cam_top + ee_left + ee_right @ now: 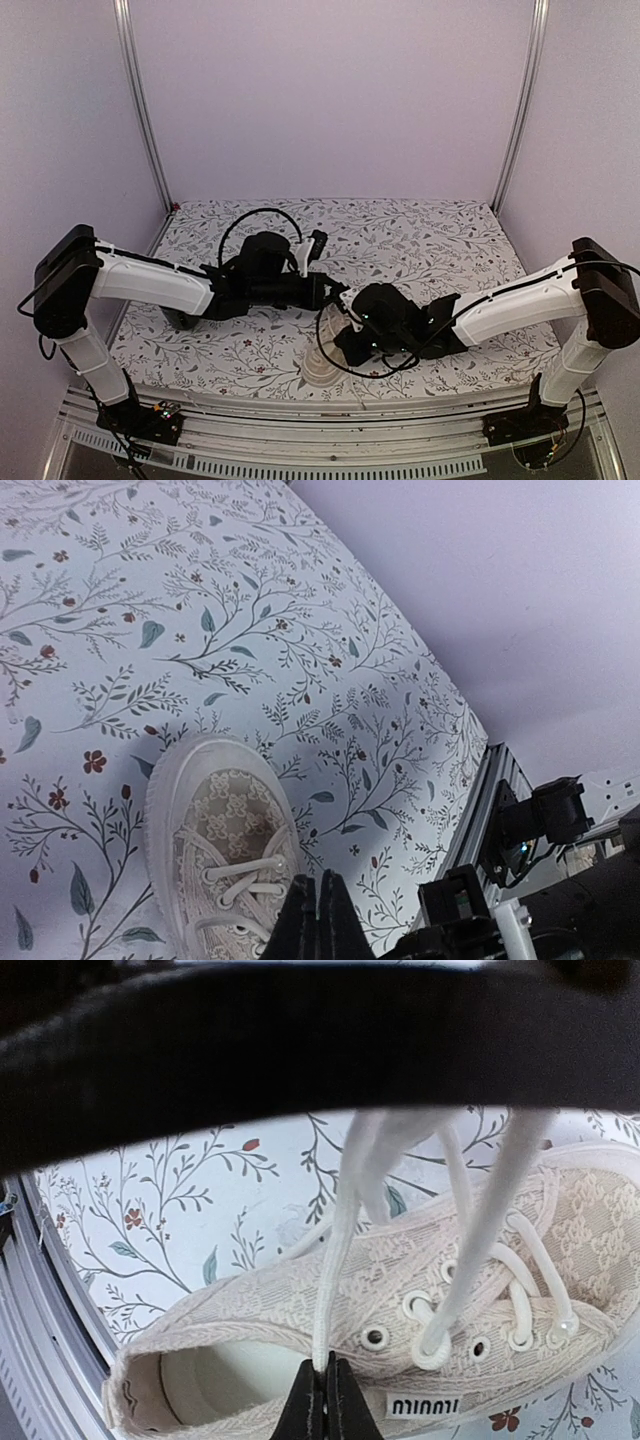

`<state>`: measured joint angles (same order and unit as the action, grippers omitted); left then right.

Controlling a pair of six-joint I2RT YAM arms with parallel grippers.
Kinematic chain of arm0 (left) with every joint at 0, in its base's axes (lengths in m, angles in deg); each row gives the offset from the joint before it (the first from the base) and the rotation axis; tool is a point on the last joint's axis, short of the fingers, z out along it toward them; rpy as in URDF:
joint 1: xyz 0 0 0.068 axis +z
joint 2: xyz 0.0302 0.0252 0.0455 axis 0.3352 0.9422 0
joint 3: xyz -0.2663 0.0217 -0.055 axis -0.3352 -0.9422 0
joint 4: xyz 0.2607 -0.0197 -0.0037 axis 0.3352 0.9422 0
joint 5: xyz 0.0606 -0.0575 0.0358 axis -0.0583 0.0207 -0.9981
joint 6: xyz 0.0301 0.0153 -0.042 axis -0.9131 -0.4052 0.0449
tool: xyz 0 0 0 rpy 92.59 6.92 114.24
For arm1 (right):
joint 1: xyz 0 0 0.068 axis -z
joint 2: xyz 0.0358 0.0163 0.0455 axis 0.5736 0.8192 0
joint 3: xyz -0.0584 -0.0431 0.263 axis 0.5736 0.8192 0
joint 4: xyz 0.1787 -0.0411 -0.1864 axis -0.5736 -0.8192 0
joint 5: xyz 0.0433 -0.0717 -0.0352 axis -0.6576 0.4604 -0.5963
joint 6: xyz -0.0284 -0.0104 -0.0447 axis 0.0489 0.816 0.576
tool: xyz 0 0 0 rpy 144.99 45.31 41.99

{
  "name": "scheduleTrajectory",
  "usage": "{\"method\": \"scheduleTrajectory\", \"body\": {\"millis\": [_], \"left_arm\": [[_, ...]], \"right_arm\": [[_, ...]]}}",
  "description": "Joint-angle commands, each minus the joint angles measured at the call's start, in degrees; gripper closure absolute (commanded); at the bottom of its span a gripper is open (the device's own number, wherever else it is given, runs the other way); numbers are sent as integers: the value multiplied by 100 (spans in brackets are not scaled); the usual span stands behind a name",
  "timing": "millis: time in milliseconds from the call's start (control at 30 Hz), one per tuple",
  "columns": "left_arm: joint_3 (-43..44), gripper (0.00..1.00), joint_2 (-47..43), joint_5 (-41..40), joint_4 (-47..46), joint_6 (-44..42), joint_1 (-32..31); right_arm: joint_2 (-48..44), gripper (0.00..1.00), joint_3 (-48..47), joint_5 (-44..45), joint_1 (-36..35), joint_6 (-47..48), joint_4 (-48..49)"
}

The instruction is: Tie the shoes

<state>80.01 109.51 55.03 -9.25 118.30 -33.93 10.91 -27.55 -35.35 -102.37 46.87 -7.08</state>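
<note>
1. One cream fabric low-top sneaker [400, 1290] sat near the floral table's [450, 230] front edge, beneath both arms.
2. Right gripper [320, 1400] clamped a pale lace [330, 1270], probably for tension.
3. Left gripper [318, 915] closed; hold unclear.

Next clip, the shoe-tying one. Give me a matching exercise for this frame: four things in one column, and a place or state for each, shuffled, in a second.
Things
1. cream lace-patterned sneaker
2. right gripper
3. left gripper
4. small white label with dark lettering

Places or states
A. shut on a pale shoelace
B. on the sneaker's side, below the eyelets
C. lying on the floral-print tablecloth
D. fingers pressed together, nothing visible between them

Pairs: 1-C, 2-A, 3-D, 4-B
</note>
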Motion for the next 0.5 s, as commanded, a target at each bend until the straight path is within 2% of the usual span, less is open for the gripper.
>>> {"method": "scheduleTrajectory", "body": {"millis": [0,233,467], "left_arm": [[-168,100,-233,-120,-192,-114,85],[-531,100,-420,-6,-492,-150,87],[-1081,100,-582,376,-1082,-157,85]], "right_arm": [[-203,98,39,543,-36,-222,-445],[-675,98,405,473,-1,-467,-685],[-1122,98,778,263,395,-718,-719]]}}
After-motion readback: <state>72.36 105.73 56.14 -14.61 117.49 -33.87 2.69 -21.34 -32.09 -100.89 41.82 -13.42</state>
